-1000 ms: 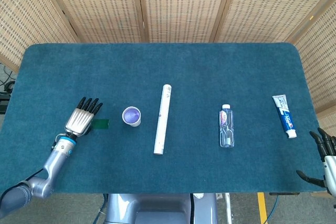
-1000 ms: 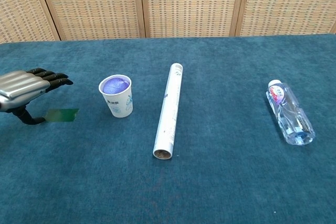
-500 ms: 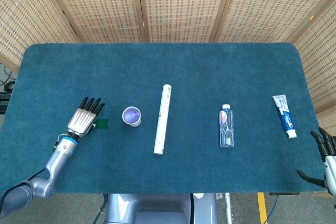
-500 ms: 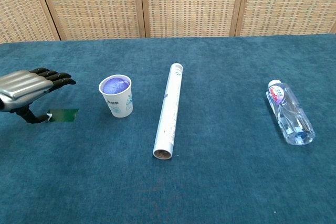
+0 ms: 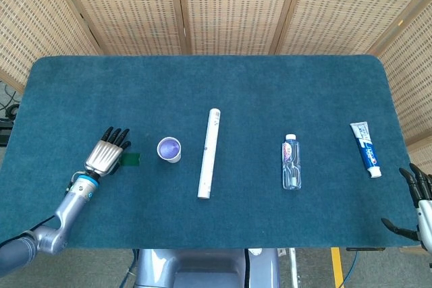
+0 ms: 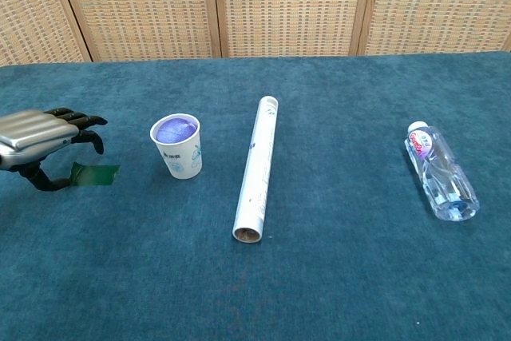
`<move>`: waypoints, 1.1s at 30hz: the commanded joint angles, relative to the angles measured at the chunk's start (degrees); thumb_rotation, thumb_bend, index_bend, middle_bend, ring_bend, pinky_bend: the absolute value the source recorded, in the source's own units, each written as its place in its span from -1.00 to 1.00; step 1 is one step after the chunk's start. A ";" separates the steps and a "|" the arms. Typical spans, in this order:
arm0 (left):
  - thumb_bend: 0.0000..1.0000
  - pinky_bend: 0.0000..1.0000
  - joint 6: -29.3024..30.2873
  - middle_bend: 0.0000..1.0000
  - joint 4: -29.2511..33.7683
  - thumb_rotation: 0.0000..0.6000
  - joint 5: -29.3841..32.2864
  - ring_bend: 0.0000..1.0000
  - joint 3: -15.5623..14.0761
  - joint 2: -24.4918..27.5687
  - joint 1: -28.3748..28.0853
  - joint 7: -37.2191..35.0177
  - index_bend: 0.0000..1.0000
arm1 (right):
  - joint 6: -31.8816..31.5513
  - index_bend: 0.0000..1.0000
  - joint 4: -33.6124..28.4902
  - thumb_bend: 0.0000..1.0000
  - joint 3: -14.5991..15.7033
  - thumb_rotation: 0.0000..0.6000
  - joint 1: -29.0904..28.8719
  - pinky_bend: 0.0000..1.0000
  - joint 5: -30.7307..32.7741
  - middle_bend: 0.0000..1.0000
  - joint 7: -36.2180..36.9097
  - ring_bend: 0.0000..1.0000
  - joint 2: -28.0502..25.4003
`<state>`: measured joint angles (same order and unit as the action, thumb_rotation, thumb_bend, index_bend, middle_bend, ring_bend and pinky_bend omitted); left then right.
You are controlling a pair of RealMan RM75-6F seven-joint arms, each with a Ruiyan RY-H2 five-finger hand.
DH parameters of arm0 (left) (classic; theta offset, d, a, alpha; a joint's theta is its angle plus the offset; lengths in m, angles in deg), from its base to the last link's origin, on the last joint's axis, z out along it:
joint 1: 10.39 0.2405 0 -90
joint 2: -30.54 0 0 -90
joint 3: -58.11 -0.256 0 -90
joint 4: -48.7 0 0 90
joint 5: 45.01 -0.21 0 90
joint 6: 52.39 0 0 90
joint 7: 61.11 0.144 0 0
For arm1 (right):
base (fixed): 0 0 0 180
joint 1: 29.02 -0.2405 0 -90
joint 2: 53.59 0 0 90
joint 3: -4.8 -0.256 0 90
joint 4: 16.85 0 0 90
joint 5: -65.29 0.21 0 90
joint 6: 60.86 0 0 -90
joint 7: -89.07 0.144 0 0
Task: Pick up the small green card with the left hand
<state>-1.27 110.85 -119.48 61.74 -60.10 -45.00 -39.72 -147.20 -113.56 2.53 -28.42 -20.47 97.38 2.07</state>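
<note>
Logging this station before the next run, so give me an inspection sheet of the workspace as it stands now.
Surface: teal felt-covered table, flat.
Job's things: small green card lies left of the paper cup, its left end bent up under the left hand's fingers.
Clutter: paper cup upright with a purple inside; white tube, water bottle and toothpaste tube lie flat, apart.
Hands: left hand above the card's left end, fingers curling down, thumb beside the card; right hand spread, off the table's right edge.
Cables: dark cable along the left arm.
Surroundings: woven screen panels behind.
</note>
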 commanded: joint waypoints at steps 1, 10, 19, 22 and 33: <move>-0.27 -1.00 -0.32 -1.00 0.96 1.00 0.38 -1.00 0.13 0.65 -0.23 0.08 -0.24 | -0.10 -1.00 0.00 -0.71 -0.04 1.00 0.03 -1.00 -0.01 -1.00 0.03 -1.00 0.03; -0.25 -1.00 -0.14 -1.00 1.78 1.00 0.49 -1.00 -0.03 0.85 -0.41 0.38 -0.01 | 0.08 -1.00 0.10 -0.71 -0.05 1.00 -0.07 -1.00 0.03 -1.00 -0.03 -1.00 0.14; -0.22 -1.00 -0.36 -1.00 1.10 1.00 1.17 -1.00 0.00 0.45 -0.61 0.79 0.09 | 0.07 -1.00 0.04 -0.71 -0.08 1.00 -0.07 -1.00 0.05 -1.00 0.00 -1.00 0.10; -0.21 -1.00 -0.63 -1.00 0.71 1.00 1.48 -1.00 -0.03 0.25 -0.69 0.93 0.15 | -0.02 -1.00 0.02 -0.71 -0.08 1.00 -0.02 -1.00 0.06 -1.00 -0.09 -1.00 0.11; -0.20 -1.00 -1.38 -1.00 -0.40 1.00 2.21 -1.00 -0.25 -0.30 -0.86 1.24 0.23 | 0.25 -1.00 -0.08 -0.71 -0.11 1.00 -0.16 -1.00 0.24 -1.00 -0.78 -1.00 0.31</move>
<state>-2.64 110.45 -117.27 61.49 -60.40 -45.86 -38.49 -146.95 -113.64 2.42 -28.58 -20.23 96.60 2.38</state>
